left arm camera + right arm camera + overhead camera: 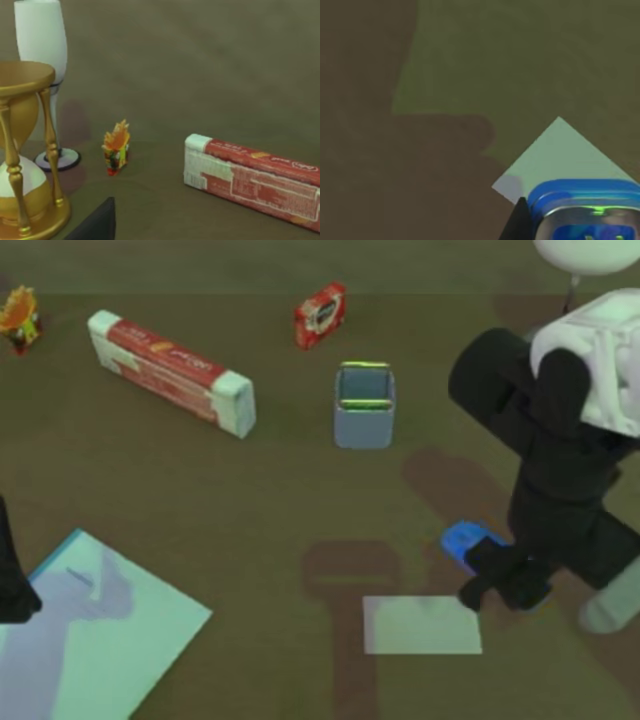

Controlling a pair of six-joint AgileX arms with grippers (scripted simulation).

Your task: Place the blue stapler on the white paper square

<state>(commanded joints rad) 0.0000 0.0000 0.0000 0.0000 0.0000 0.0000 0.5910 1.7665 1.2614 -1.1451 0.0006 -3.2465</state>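
Landmark: the white paper square (421, 625), lying flat on the table (250, 510), lower-middle of the top view.

Writing/labels: long red-and-white carton (170, 371), lying well up-left of the paper, is showing an orange mark on its red face and blocks of white small print in the left wrist view, too fine to read. Small red box (320, 314), standing far above the paper, is carrying a round pale logo w/ dark lettering, also unreadable. No other text is showing.

Right gripper (495, 585) is hanging just above the paper's upper-right corner, w/ the blue stapler (468, 542) in its grasp. Stapler's blue end is sticking out up-left of the fingers, just above the paper's top edge; in the right wrist view it's sitting close under the camera w/ the paper beyond it (one dark fingertip (519, 222) is pressing beside it). Whether it's touching the table, can't tell.

Left arm (15, 580) is sitting parked far left of the paper, over the large light-cyan sheet (95, 635); its fingers aren't showing enough to judge.

Grey-blue square cup (364, 406) is standing above the paper, slightly left. Orange toy figure (19, 316) is sitting at far upper left. Left wrist view is also showing a gold hourglass (22, 150) and a white vase (42, 47) near the toy.

Surface: plain dull olive-brown tabletop, matte, w/ soft arm shadows falling left of and across the paper. Backdrop is the same flat olive.
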